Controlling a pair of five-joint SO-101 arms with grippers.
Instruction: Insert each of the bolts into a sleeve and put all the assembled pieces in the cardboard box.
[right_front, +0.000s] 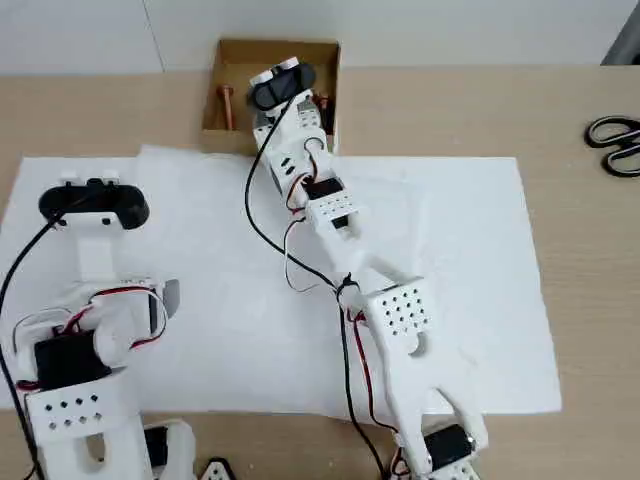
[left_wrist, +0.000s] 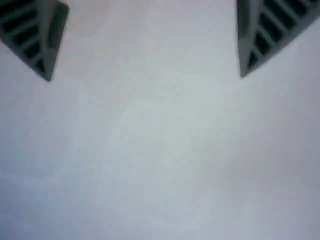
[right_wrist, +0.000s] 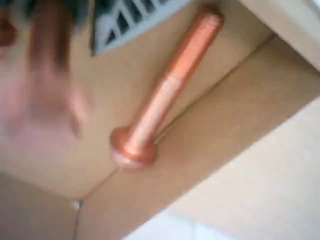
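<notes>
Standing at the near side of the table (right_front: 580, 300), I see the right arm stretched on a slant across the white sheet (right_front: 470, 300) from the near edge to the cardboard box (right_front: 240, 48), which sits at the far side, its near wall at the sheet's far edge. The right gripper (right_front: 283, 85) hangs over the box's inside; whether its jaws are spread or closed I cannot tell. A copper bolt (right_front: 227, 106) lies by the box's left wall, and another copper piece (right_front: 322, 100) shows by the right wall, partly hidden by the gripper. From the right wrist, a long bolt (right_wrist: 160, 105) with a round head lies flat on the box floor along a crease, beside a blurred copper shape (right_wrist: 45, 75); which piece is which I cannot tell.

The left gripper (left_wrist: 145, 76) hovers over the sheet's left part, jaws spread wide and holding nothing, well apart from the box. A black cable (right_front: 262, 230) loops off the right arm towards the sheet's middle. Scissors (right_front: 615, 145) lie at the table's far right edge, off the sheet and well away from both arms. A broad run of sheet lies between the two arms, and more to the right of the right arm.
</notes>
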